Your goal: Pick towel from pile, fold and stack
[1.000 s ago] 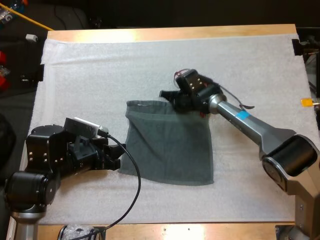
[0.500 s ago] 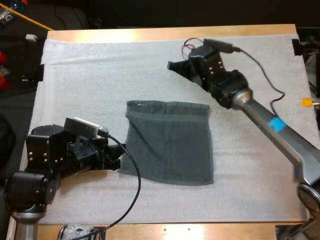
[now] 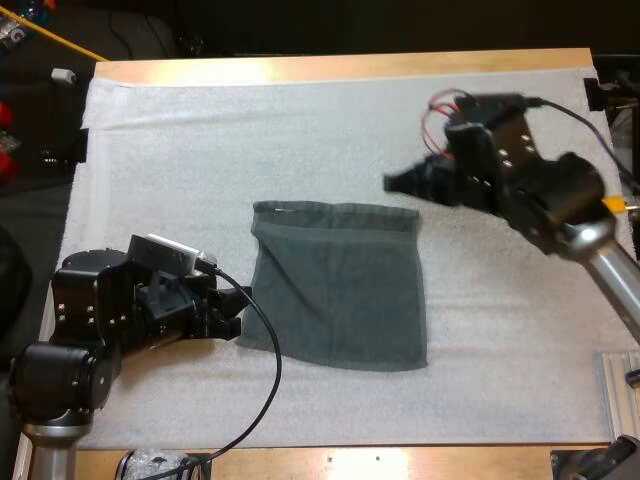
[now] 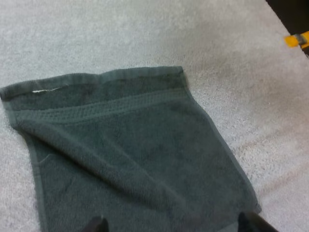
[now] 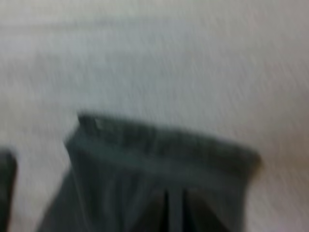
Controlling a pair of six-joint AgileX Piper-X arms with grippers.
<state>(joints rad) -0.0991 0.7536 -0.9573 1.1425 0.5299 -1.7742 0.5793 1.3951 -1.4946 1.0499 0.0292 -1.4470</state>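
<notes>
Towel (image 3: pixel 338 285) on mat (image 3: pixel 180 170), left tool (image 3: pixel 238 310) at edge

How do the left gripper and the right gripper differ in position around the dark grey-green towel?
The left gripper is at the dark grey-green towel's left edge, fingers apart; the right gripper is clear of the towel, beyond its far right corner. The left one points right, the right one points left. Both are black.
</notes>
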